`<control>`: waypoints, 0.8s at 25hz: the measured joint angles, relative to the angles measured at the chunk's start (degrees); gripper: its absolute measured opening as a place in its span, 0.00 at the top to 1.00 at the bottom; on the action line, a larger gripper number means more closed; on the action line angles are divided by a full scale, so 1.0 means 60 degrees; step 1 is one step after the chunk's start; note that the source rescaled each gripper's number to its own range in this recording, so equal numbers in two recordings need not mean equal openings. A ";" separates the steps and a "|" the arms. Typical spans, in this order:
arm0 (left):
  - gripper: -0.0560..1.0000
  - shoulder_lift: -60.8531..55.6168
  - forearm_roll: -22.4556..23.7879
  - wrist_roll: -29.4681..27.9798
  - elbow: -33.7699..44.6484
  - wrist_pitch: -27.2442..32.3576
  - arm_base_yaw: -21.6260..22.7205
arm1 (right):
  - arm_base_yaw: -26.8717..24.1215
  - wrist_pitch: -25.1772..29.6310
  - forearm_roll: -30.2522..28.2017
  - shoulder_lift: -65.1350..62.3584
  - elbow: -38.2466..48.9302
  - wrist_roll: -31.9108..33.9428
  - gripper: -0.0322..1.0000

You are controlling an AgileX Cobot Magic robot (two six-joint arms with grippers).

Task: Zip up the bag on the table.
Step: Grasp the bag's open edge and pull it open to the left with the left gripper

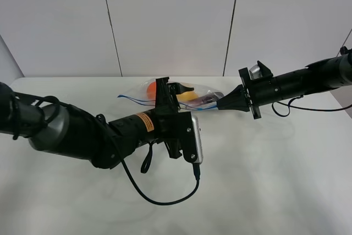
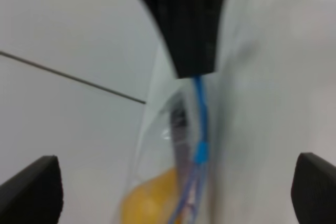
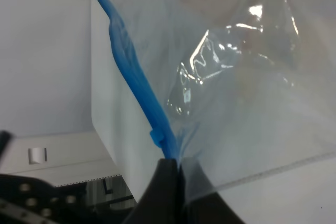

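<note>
While the right gripper is clenched on one end of the blue zip strip, the bag is anchored at the far side of the table, near its middle. This pinch appears intended to tension the strip and keep the bag from sliding when the closing stroke is applied. The left gripper is released, with its fingers spread wide on either side of the bag and apart from the plastic. In the left wrist view the strip runs from the right gripper's closed tips down between those open fingers, so the jaws are aligned to close across the strip. A small blue tab sits on the strip close to the pinched end; whether it is a slider cannot be determined. Beyond the tab the strip seems to divide into two lines, which suggests that this section is not yet sealed. The orange toy and yellow toy lie inside the bag, behind the strip, and leave the strip unobstructed. Whether the bag rests fully on the table or is partly lifted cannot be determined.
</note>
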 joint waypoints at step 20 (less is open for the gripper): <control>0.09 0.1544 -0.0002 -0.0095 -0.1496 -0.0843 0.0000 | 0.0000 0.0000 -0.0250 0.0000 0.0000 0.0000 0.97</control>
